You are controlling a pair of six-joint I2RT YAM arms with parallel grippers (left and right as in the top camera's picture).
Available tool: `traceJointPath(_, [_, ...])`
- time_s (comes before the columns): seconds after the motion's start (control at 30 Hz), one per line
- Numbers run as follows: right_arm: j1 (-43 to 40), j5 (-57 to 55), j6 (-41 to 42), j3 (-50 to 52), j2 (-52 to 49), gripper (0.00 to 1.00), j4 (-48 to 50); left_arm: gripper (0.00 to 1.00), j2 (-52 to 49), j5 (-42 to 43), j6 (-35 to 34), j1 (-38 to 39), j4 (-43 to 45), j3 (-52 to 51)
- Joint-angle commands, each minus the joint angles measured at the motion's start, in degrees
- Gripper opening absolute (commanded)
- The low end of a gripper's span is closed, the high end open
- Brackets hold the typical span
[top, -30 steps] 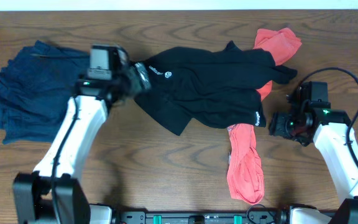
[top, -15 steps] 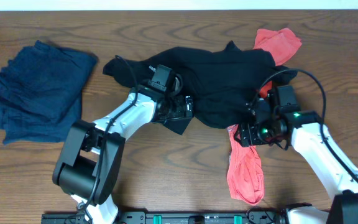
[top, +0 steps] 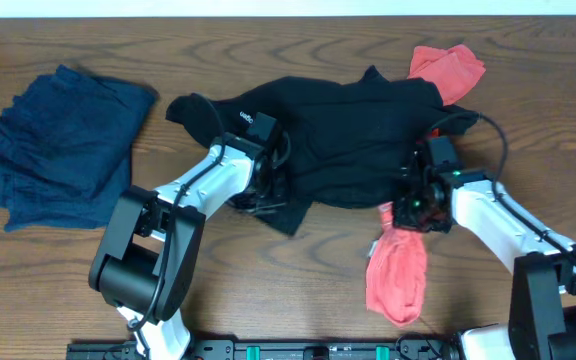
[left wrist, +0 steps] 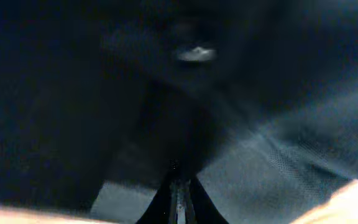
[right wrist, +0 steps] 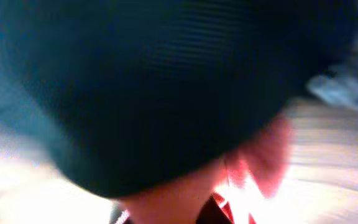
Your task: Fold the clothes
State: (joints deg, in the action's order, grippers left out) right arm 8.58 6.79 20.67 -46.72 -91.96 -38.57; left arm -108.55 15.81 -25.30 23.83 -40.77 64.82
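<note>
A brown wooden tabletop [top: 298, 290] seen from above, with a strip of pale wall along the far edge. 3 garments lie on it. A navy garment [top: 63, 150] sits in a loose pile at the left, well apart from the rest. A large black top [top: 358, 140] lies crumpled and unfolded across the middle, with small white lettering [top: 246, 119] near its left end. A coral-red garment [top: 398, 280] lies partly under it, showing at the far right corner and trailing toward the near edge.

2 white robot arms reach in from the near side. The left hand [top: 268, 195] is closed at the top's near left edge, and its wrist view shows black fabric gathered at the fingertips, so it appears to pinch the cloth. The right hand [top: 413, 212] is closed where the black top overlaps the coral-red garment. Its wrist view is blurred, so which cloth it grips cannot be told.

The step looks like taking hold of the black top to spread it flat before any fold. The next move likely calls for lifting both hands apart evenly, without dragging the coral-red garment along.
</note>
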Motion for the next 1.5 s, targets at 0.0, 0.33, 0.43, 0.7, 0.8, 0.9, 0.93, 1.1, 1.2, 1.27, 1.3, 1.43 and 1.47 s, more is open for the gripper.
traceJointPath(0.0, [-8.5, -25.3, 8.6, -0.5, -0.9, 0.02, -0.4, 0.06, -2.9, -15.5, 0.1, -4.3, -5.7, -2.3])
traceJointPath(0.33, [-39.2, -28.2, 14.1, -13.5, -0.6, 0.06, -8.4, 0.06, -2.9, -18.1, 3.0, -20.2, -8.0, -2.3])
traceJointPath(0.43, [-44.6, -19.4, 13.6, -15.1, -0.6, 0.10, -8.4, 0.06, -2.7, -16.9, 4.1, -23.6, -8.2, -2.2])
traceJointPath(0.7, [-44.0, 14.3, -12.2, -18.5, 0.9, 0.32, -8.4, 0.28, 2.8, -8.3, 7.7, -24.0, -7.2, -2.2])
traceJointPath(0.8, [-40.6, 13.4, -14.8, -18.5, 2.4, 0.44, -8.2, 0.56, 7.6, -6.7, 7.7, -23.8, -6.9, -2.2])
traceJointPath(0.9, [-38.0, 12.1, -16.0, -18.5, 2.5, 0.46, -7.1, 0.68, 13.4, -5.0, 7.7, -23.8, -6.9, -2.2])
traceJointPath(0.93, [-36.9, 12.1, -17.1, -18.5, 2.5, 0.46, -6.8, 0.71, 15.2, -3.8, 7.7, -23.8, -6.9, -2.2])
traceJointPath(1.1, [-29.7, 10.9, -23.8, -18.1, 2.3, 0.61, -5.7, 0.73, 22.0, 5.3, 7.7, -21.3, -7.2, -2.3])
traceJointPath(1.2, [-25.7, 3.6, -24.0, -17.9, 1.5, 0.70, -5.8, 0.73, 22.1, 7.2, 7.6, -17.5, -8.3, -2.3])
traceJointPath(1.27, [-23.6, -0.7, -24.0, -17.4, 0.2, 0.72, -5.6, 0.73, 21.8, 7.1, 7.5, -14.4, -8.5, -2.9])
traceJointPath(1.3, [-22.9, -1.6, -24.0, -17.2, -0.7, 0.72, -5.3, 0.73, 21.7, 7.1, 7.4, -13.0, -8.5, -3.2])
traceJointPath(1.43, [-21.1, -3.9, -25.9, -16.6, -5.4, 0.72, -4.8, 0.73, 21.6, 7.1, 5.0, -7.0, -8.3, -5.0])
traceJointPath(1.47, [-20.9, -5.2, -25.9, -16.6, -6.8, 0.72, -4.9, 0.73, 21.6, 7.1, 4.5, -5.6, -8.2, -5.4])
